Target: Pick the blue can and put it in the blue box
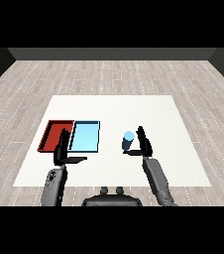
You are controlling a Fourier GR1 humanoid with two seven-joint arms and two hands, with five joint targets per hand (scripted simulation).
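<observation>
The blue can (128, 141) stands upright on the white table, right of the trays. My right hand (143, 142) is just to its right, fingers straight and pointing up, thumb reaching under the can's base; it looks close to the can or touching it, not curled round it. The light blue tray (85, 136) lies left of the can with nothing in it. My left hand (62, 150) hovers over the near edge where the two trays meet, fingers straight and thumb stuck out to the right.
The red tray (54, 135) lies against the left side of the light blue tray. The white table (114, 106) stretches beyond both, with wooden floor around it.
</observation>
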